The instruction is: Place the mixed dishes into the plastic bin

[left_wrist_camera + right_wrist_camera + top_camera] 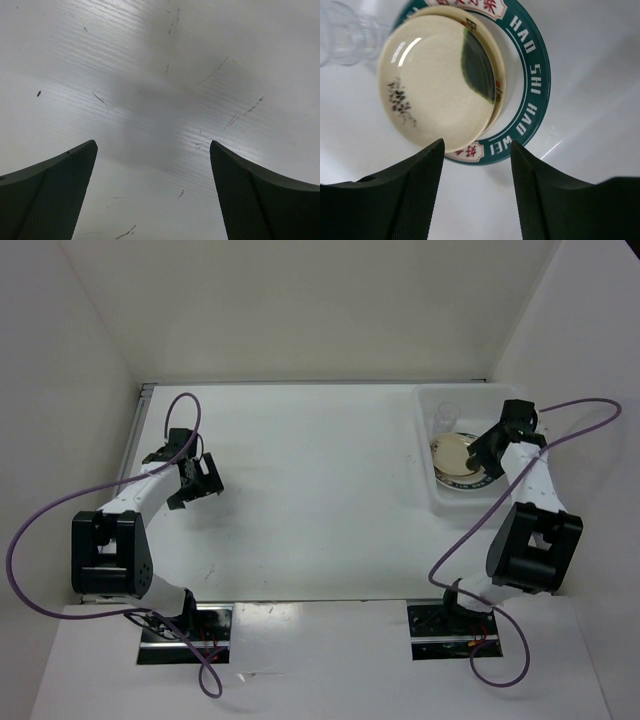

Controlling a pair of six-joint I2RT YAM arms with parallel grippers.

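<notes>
Lettering: teal rim of plate (532,90) read "HAO SHI HAO WEI" in white, with red characters in white panels.
Stack: glossy round cream plates (430,85) with a dark flower sprig lay on it, inside the translucent plastic bin (425,455).
Cup (345,35): clear, beside the stack.
Right tool (476,145): parted, empty, over the stack.
Left tool (152,145): spread wide, empty, above the scratched counter (150,60).

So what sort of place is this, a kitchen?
Probably a robot test bench, not a kitchen: a white table boxed in by white panels, the left arm and right arm bolted at its edge, and dishes stacked in a plastic bin.
</notes>
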